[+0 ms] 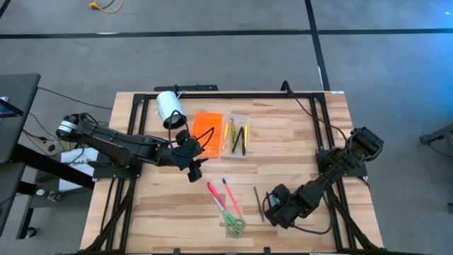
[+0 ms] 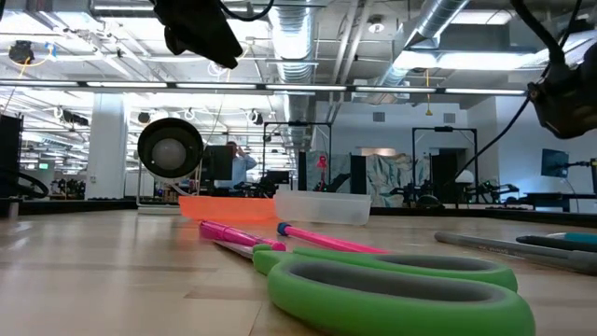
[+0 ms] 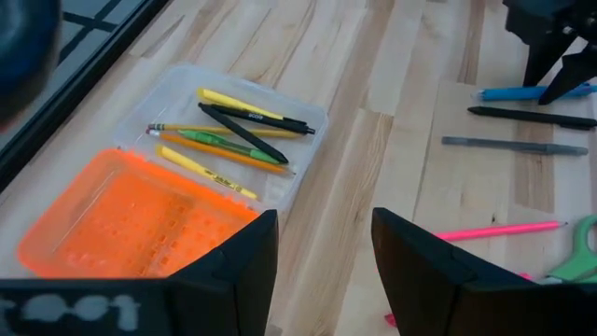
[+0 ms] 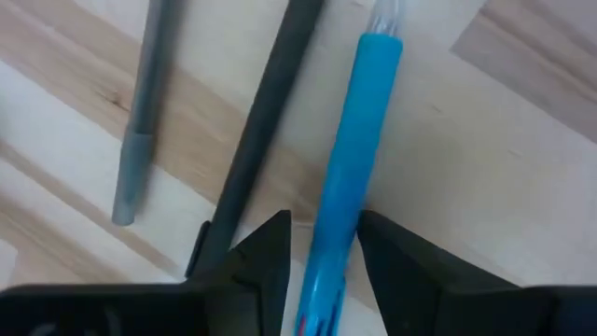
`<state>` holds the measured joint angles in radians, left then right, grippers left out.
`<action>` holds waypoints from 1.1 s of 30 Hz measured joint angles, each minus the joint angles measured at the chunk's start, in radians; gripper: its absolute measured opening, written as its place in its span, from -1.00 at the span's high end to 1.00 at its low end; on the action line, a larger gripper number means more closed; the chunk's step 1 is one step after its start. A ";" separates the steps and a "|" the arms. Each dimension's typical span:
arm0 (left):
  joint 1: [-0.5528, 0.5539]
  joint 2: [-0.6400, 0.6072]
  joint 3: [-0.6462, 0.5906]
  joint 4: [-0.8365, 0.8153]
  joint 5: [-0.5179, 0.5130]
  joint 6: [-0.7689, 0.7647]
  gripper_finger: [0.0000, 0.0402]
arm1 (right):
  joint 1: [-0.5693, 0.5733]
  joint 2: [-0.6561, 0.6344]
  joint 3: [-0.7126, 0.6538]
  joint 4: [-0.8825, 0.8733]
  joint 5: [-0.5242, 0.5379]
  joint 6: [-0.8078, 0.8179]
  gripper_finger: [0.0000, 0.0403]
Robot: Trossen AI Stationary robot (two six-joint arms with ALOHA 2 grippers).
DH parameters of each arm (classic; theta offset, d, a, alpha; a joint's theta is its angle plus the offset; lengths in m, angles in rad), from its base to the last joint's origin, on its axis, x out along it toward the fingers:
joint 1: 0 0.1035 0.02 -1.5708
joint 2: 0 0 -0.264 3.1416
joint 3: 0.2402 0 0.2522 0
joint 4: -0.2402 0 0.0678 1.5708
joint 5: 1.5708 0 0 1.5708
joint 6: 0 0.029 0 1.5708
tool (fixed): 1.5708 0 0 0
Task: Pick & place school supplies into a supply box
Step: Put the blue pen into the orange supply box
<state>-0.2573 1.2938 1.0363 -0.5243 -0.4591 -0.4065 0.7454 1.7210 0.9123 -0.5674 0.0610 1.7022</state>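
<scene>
Right gripper (image 4: 322, 247) low at near-right table, fingers straddling blue pen (image 4: 350, 177), loose, not clamped. Left gripper (image 3: 322, 261) released, hovering by supply box (image 3: 177, 103).

In the right wrist view, you are seeing the blue pen (image 4: 347, 187) running out past the picture's edge at both ends, with the right gripper (image 4: 325, 245) fingers covering part of its lower barrel. The black pen (image 4: 256, 131) and grey pen (image 4: 140, 121) beside it are being cut off at the top. In the low view, the green scissors (image 2: 392, 289) are showing only their handle loops, blurring up close, and their blades are staying hidden.
</scene>
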 joint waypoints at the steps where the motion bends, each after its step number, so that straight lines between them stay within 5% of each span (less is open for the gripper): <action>1: 0.000 0.000 0.000 0.000 0.000 0.000 0.18 | -0.003 0.000 0.000 -0.002 -0.004 0.000 0.35; 21: 0.000 0.000 0.000 -0.001 -0.020 -0.005 0.18 | -0.033 0.000 -0.002 -0.182 -0.015 -0.061 0.85; 33: 0.000 0.000 0.000 0.000 -0.020 -0.009 0.18 | -0.052 -0.003 -0.008 -0.135 0.035 -0.053 0.86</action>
<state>-0.2573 1.2938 1.0363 -0.5247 -0.4791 -0.4156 0.6937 1.7175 0.9046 -0.7020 0.0964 1.6494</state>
